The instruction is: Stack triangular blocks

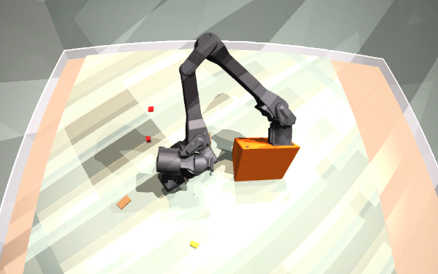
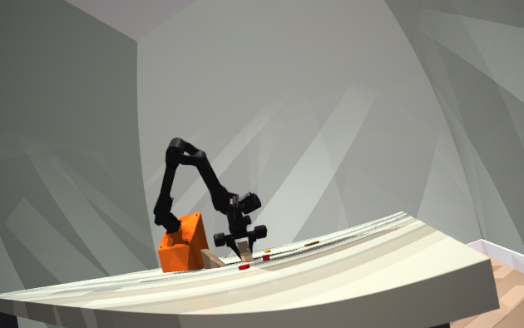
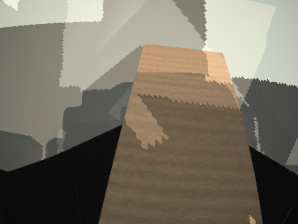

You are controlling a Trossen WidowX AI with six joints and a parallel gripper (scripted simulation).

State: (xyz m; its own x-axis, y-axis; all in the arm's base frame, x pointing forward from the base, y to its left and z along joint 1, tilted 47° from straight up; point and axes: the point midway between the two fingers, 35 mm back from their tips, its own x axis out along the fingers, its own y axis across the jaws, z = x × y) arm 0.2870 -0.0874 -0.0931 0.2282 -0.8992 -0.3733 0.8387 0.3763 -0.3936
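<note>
The gripper [image 2: 244,253] [image 3: 177,141] holds one triangular block [image 2: 244,250] [image 3: 182,135] between its fingers; the other triangular block [image 2: 212,258] stands near the orange base [image 1: 264,163] [image 2: 180,260].

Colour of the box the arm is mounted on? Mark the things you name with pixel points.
The box [image 1: 262,163] [image 2: 180,260] is orange; shows best in the top view.

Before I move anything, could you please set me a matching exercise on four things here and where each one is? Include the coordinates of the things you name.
Things:
1. orange box [image 1: 261,164] [image 2: 180,260]
2. triangular block farther from the box [image 2: 244,250] [image 3: 185,165]
3. yellow piece [image 1: 194,244] [image 2: 267,251]
4. two red blocks [image 1: 151,109] [image 2: 244,266]

Places:
A. between the fingers [image 2: 233,246]
B. one above the other in the top view
C. under the arm's foot
D. nearest the bottom edge of the top view

Right pairs: 1-C, 2-A, 3-D, 4-B
</note>
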